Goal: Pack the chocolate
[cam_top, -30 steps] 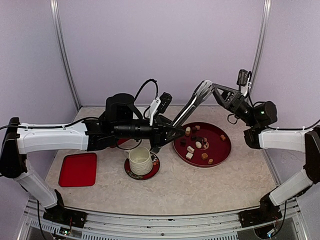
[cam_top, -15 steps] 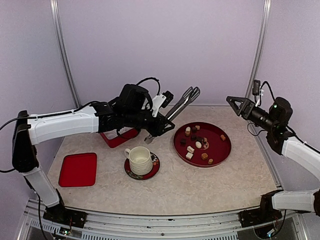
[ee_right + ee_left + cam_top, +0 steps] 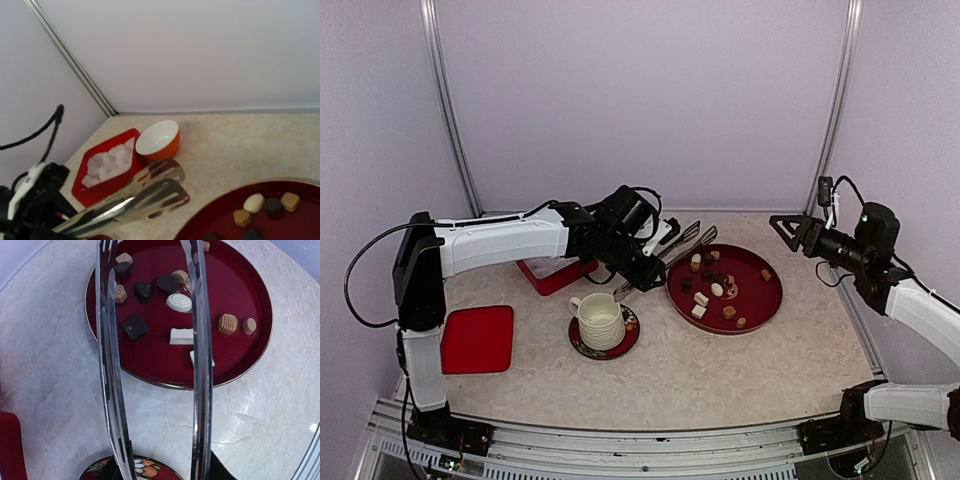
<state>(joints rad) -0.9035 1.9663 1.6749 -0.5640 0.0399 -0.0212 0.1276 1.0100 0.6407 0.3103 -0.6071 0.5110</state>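
the chocolate (image 3: pixel 717 289) lies scattered on the round red plate (image 3: pixel 772 300), and no piece has moved since a second ago. the left gripper (image 3: pixel 642 272) is clamped on the handle end of the metal tongs (image 3: pixel 686 240). it has swung them down from their raised tilt, so the spread blades now hang low over the plate's far-left rim. the right gripper (image 3: pixel 782 232) was at the tongs' tips a second ago. it has since pulled back a short way to the right, jaws apart and empty. the cup (image 3: pixel 600 320) sits on its saucer (image 3: pixel 626 339) as before.
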